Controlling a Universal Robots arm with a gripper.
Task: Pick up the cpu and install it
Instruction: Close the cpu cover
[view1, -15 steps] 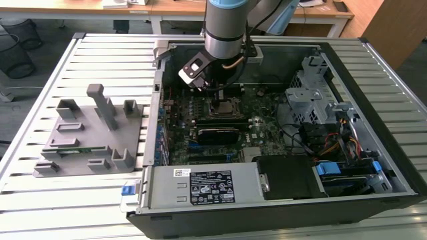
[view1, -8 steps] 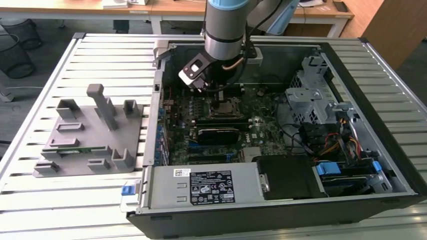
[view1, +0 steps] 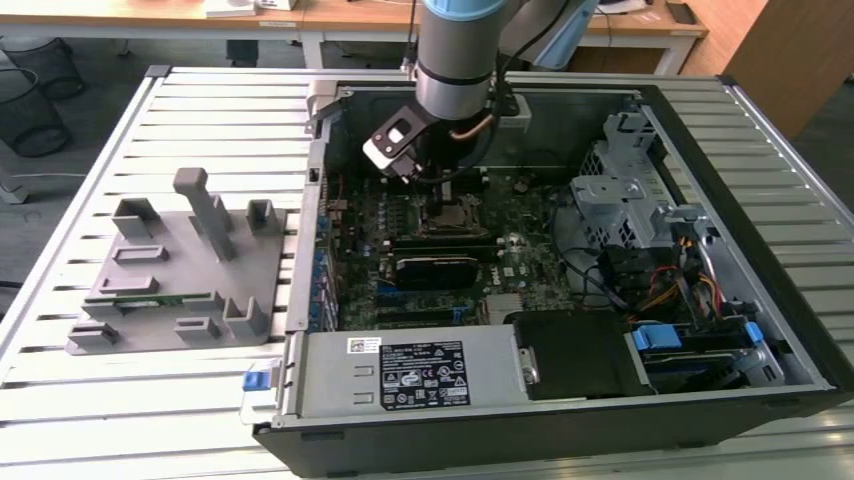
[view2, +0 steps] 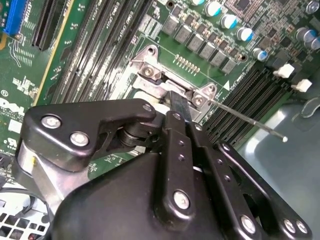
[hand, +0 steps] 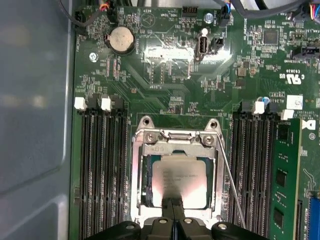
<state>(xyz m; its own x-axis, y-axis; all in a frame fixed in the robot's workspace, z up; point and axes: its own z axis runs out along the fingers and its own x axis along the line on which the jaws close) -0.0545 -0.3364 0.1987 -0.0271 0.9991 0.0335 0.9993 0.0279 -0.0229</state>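
Note:
The cpu (hand: 180, 175), a flat square chip with a shiny silver top, lies flat inside the open metal socket frame (hand: 175, 142) on the green motherboard. My gripper (hand: 175, 209) stands right over the chip's near edge, its two thin black fingers pressed together with nothing between them. I cannot tell whether the tips touch the chip. In the second wrist view the gripper (view2: 179, 102) reaches down to the socket frame (view2: 150, 65). In the exterior view the gripper (view1: 424, 182) hangs inside the open computer case, above the socket (view1: 441, 215).
The socket's thin lever rod (hand: 232, 185) sticks out beside the frame. Memory slots flank the socket, with a green memory stick (hand: 285, 175) in one. A grey fixture (view1: 180, 270) stands on the slatted table at the exterior view's left. Drive bays and cables (view1: 641, 220) fill the case's other side.

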